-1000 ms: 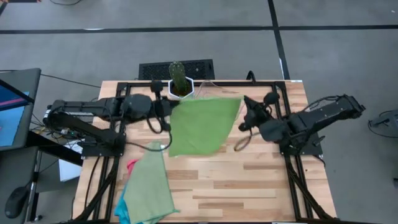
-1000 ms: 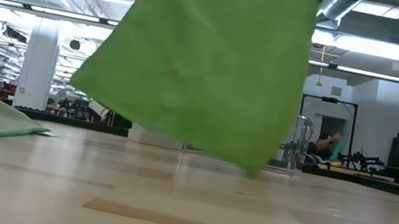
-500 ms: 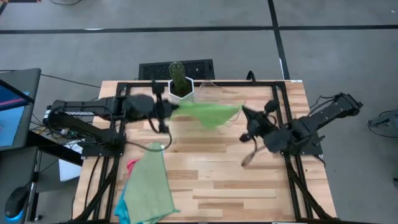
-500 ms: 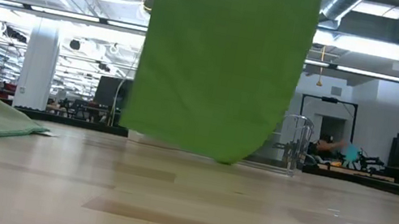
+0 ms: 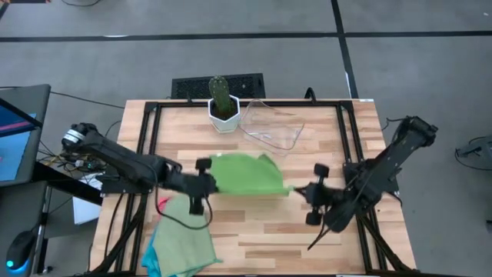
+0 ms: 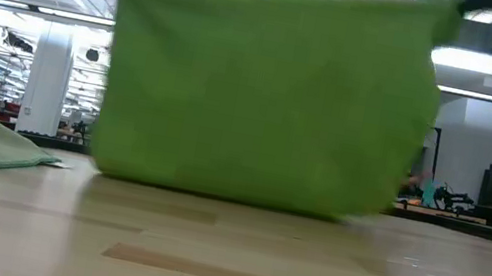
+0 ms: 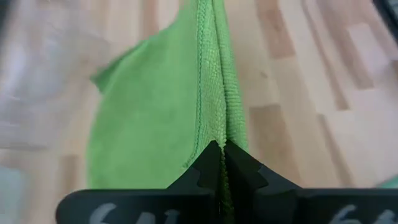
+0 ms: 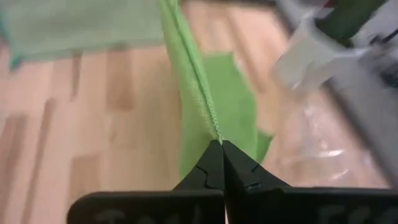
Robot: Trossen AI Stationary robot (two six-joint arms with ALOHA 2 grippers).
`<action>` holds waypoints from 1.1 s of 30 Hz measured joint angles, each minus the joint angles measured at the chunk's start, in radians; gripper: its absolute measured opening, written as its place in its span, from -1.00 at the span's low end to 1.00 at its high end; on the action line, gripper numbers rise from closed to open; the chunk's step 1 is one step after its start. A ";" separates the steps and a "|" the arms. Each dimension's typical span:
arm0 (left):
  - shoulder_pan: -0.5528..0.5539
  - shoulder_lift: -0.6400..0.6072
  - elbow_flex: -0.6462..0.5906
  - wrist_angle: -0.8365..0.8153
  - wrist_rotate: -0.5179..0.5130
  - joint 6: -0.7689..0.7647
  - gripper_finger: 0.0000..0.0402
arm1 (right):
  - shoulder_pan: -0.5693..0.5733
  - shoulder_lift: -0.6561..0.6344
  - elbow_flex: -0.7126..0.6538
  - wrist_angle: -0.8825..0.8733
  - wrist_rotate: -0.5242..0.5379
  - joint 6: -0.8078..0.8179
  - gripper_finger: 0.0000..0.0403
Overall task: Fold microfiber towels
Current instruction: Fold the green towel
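A bright green microfiber towel (image 5: 246, 173) hangs between my two grippers over the middle of the table. In the low view it shows as a broad curtain (image 6: 263, 100) whose lower edge (image 6: 236, 195) reaches the tabletop. My left gripper (image 5: 206, 185) is shut on its left end and my right gripper (image 5: 306, 194) on its right end. A light green towel (image 5: 184, 231) lies on a pile at the near left, over a hot pink one (image 5: 162, 204) and a turquoise one (image 5: 149, 263). My left gripper pinches the towel's hemmed upper edge at its left end (image 7: 212, 138) between its two shut fingers. The edge runs straight away from the fingers, drawn taut. The cloth hangs below, its lower part on the table. My right gripper pinches the same hemmed edge at its right end (image 8: 214, 134) between its two shut fingers. The edge runs taut away from the fingers toward the other gripper. The cloth hangs below it and trails onto the table.
A potted cactus (image 5: 221, 100) in a white pot and a clear plastic tray (image 5: 273, 127) stand at the table's far edge. Bare wood (image 5: 292, 238) lies toward the near right.
Both grippers have gone toward the table's near edge and down, still shut on the green towel. The towel first swung in to hang straight, then came along with them; its lower edge now touches the table and it trails toward the far side.
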 joint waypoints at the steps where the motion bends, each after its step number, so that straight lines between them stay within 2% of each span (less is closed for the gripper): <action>1: -0.016 0.018 -0.004 0.003 0.007 -0.027 -1.00 | 0.005 0.026 0.000 0.007 -0.019 0.020 -0.94; 7: -0.091 0.135 -0.002 0.044 0.101 -0.195 -1.00 | 0.008 0.167 0.002 0.082 -0.150 0.117 -0.93; 14: -0.135 0.256 -0.002 0.136 0.147 -0.280 -0.94 | 0.035 0.171 0.000 0.132 -0.162 0.153 -0.88; 19: -0.140 0.315 -0.003 0.154 0.228 -0.303 -0.75 | 0.041 0.171 0.001 0.159 -0.225 0.188 -0.90; 26: -0.152 0.314 -0.003 0.187 0.316 -0.358 -0.38 | 0.051 0.171 0.000 0.217 -0.254 0.239 -0.82; 31: -0.180 0.314 -0.003 0.188 0.308 -0.334 -0.19 | 0.071 0.225 0.000 0.260 -0.261 0.252 -0.78; 33: -0.187 0.314 -0.003 0.189 0.248 -0.282 -0.14 | 0.072 0.253 0.000 0.284 -0.264 0.268 -0.78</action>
